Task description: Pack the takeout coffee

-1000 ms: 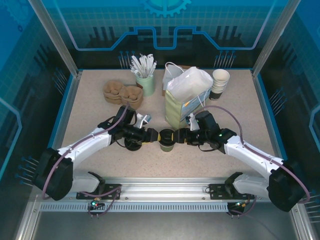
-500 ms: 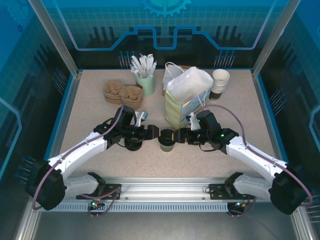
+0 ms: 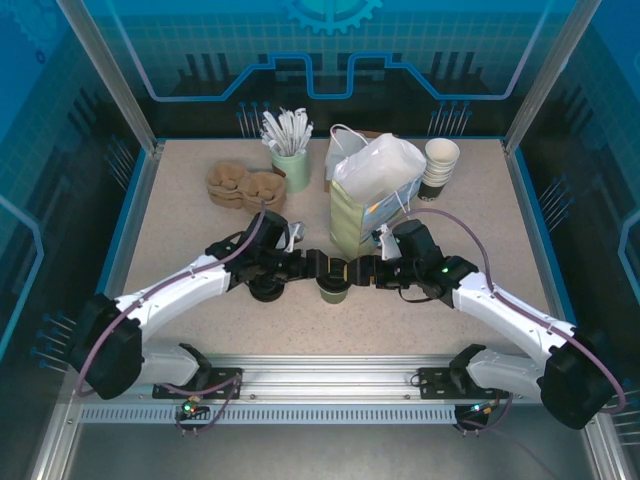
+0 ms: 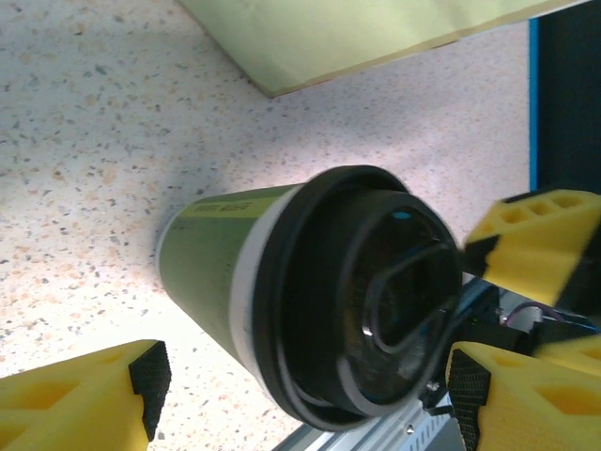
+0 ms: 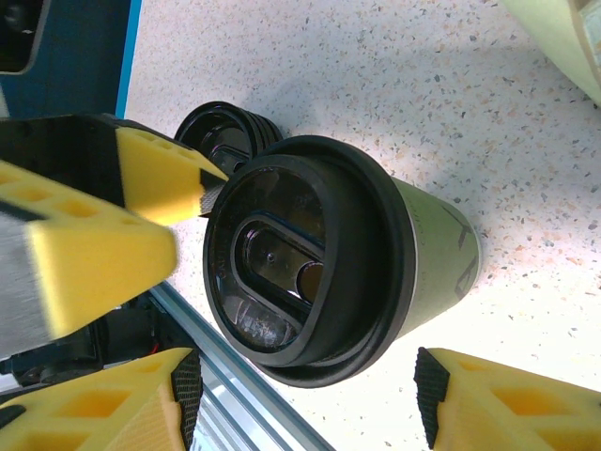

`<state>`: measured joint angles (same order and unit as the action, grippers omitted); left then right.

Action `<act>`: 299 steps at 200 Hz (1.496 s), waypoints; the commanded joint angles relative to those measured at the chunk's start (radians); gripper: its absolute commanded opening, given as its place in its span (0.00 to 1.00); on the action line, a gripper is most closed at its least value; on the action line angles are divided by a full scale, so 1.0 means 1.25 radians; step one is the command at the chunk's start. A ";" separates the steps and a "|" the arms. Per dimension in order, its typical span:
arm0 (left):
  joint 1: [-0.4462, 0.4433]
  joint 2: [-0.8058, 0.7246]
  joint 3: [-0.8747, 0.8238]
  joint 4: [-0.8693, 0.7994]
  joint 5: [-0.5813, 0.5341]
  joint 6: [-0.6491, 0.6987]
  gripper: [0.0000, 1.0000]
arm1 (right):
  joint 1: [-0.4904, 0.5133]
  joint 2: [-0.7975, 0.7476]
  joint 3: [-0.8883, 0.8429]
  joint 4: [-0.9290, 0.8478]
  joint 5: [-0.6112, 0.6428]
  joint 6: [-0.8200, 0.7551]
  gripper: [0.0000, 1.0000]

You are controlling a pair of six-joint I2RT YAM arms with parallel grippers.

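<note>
the takeout coffee [image 3: 332, 290], a small olive-green paper cup with a round black plastic lid, stands upright near the middle of the speckled table [image 3: 180, 215]. my left gripper [image 4: 305, 381] has its yellow fingers [image 4: 75, 404] spread wide, one on each side of the cup, and is not squeezing it. my right gripper [image 5: 305, 376] is spread wide too, with the cup in between and a gap on both sides. from above, the two grippers meet nose to nose just over the lid. one left finger sits right at the lid's rim; i cannot tell if it touches. just left of the cup lies a low pile of black lids [image 5: 221, 122]. close behind the cup stands the tall pale green paper bag [image 3: 370, 195].
</note>
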<state>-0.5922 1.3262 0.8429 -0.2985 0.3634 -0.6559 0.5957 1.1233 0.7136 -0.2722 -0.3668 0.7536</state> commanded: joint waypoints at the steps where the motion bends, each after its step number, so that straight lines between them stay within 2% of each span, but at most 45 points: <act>1: -0.003 0.028 0.023 -0.023 -0.009 -0.006 0.78 | 0.009 0.006 0.023 -0.011 0.006 -0.019 0.63; 67: -0.003 0.038 0.004 -0.035 -0.001 -0.003 0.69 | 0.010 0.026 0.026 -0.001 0.001 -0.017 0.63; 172: -0.004 0.026 -0.024 -0.021 0.005 -0.010 0.67 | 0.015 0.067 0.033 0.013 0.003 -0.013 0.62; 225: -0.003 0.019 -0.041 -0.015 0.006 -0.013 0.62 | 0.017 0.071 0.018 0.013 0.025 -0.008 0.57; 299: -0.004 0.012 -0.057 -0.016 0.000 -0.013 0.61 | 0.024 0.087 0.018 0.008 0.043 -0.004 0.52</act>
<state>-0.5922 1.3457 0.8009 -0.2573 0.3744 -0.6571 0.6060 1.2266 0.7307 -0.2615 -0.3351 0.7517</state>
